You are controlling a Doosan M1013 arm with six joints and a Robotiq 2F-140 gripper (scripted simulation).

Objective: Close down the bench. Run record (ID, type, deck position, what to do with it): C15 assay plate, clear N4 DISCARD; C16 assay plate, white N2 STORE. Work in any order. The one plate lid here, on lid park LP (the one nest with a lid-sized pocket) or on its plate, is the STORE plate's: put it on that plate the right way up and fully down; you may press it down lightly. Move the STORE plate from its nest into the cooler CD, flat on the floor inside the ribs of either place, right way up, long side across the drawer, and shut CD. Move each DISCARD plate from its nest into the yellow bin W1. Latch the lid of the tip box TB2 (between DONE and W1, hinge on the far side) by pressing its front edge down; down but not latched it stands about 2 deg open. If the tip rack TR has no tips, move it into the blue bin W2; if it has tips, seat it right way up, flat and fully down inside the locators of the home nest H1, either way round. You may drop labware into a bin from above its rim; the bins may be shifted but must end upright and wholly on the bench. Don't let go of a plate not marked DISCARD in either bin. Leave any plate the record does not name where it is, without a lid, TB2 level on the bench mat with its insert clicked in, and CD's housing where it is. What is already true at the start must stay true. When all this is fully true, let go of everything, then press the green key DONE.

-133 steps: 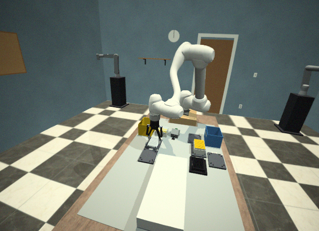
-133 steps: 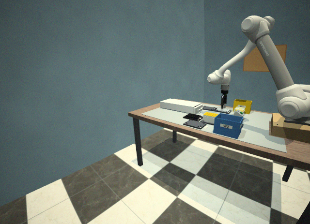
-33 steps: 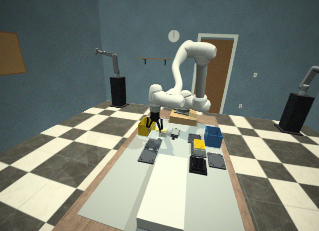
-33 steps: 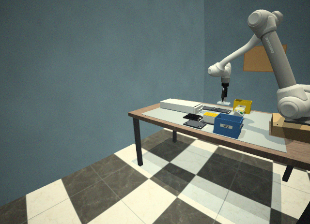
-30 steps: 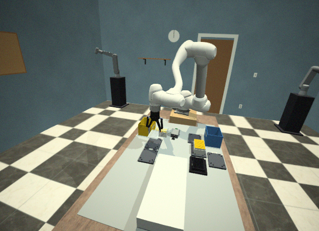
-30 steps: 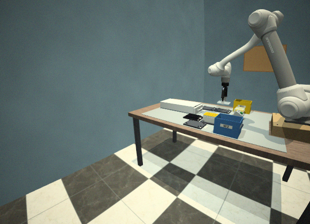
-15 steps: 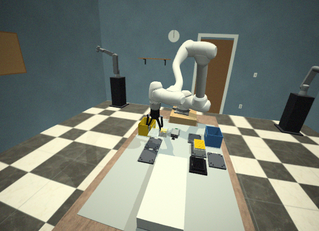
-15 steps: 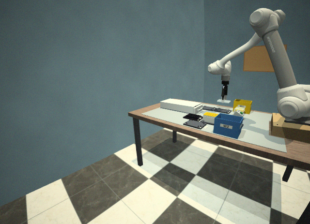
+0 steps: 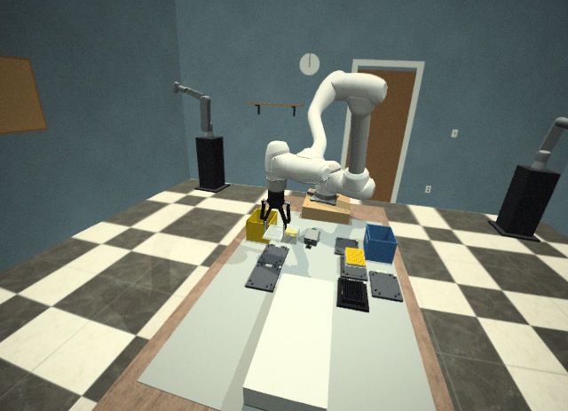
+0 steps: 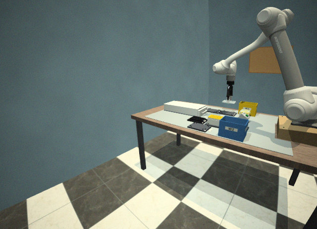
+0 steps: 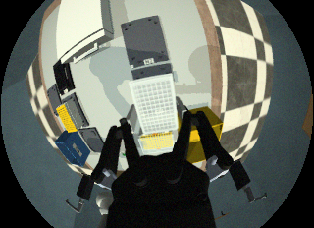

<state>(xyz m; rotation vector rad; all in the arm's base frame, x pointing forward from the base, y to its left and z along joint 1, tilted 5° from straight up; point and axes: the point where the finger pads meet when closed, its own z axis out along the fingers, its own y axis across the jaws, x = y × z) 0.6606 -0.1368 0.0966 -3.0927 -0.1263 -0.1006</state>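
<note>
My gripper (image 9: 275, 219) is shut on a pale, clear-looking assay plate (image 9: 273, 233) with a grid of wells. It holds the plate level above the bench's far left part, also in the side view (image 10: 228, 101) and the wrist view (image 11: 153, 105). The yellow bin W1 (image 9: 259, 225) stands just to the left of and behind the plate. The tip box TB2 (image 9: 292, 233), showing yellow tips, sits right beside the plate. Two dark nests (image 9: 269, 265) lie empty in front of the gripper. The yellow tip rack (image 9: 355, 256) sits on a nest at the right.
The blue bin W2 (image 9: 380, 242) stands at the far right. The long white cooler CD (image 9: 293, 337) fills the near middle. A small key unit (image 9: 312, 236) sits right of TB2. A black slotted piece (image 9: 352, 293) and a grey nest (image 9: 385, 285) lie at the right.
</note>
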